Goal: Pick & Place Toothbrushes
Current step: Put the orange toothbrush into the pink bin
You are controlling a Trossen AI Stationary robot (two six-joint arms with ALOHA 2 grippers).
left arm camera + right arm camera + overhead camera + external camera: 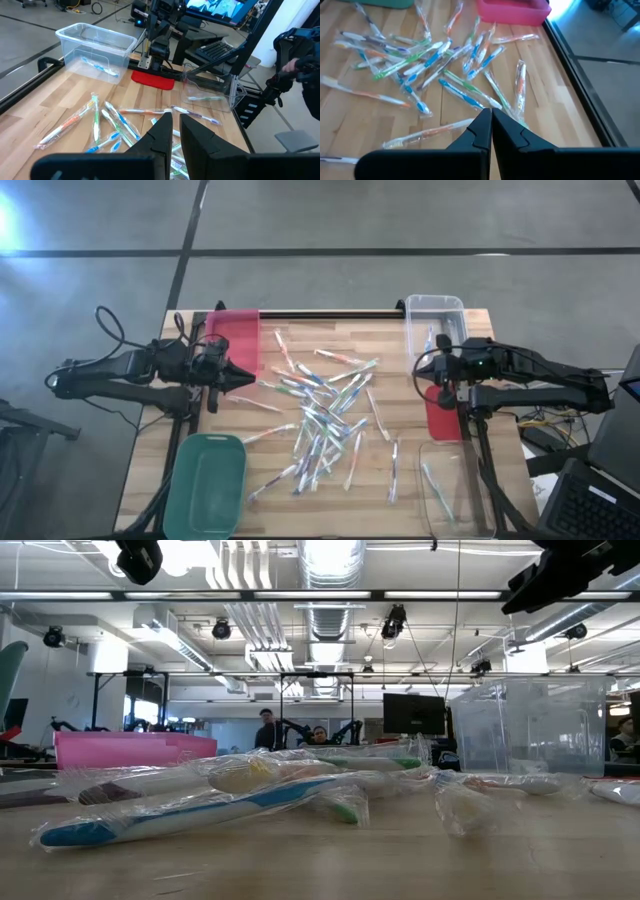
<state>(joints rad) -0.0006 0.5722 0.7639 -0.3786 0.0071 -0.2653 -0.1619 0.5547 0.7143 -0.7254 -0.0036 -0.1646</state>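
The left gripper [243, 378] is held above the table's left side, beside the pink bin [236, 332] and at the edge of the pile. In its wrist view the fingers stand a narrow slit apart, with nothing between them. The green bin [205, 485] lies at the near-left corner.

The toothbrushes [325, 415] are scattered across the middle of the table [280, 510], many crossing or overlapping; one lies in the far clear bin [433, 320] and one in the near clear bin [450, 490].

Each brush is seen sealed in a clear film wrapper. They are judged light and stiff, with the film likely slippery and loose at its ends. A hold across the middle of the handle, on an outlying brush lying clear of the others, is judged safest.

The right gripper [446, 390] hangs closed and empty over the red pad [441, 415] at the right edge.
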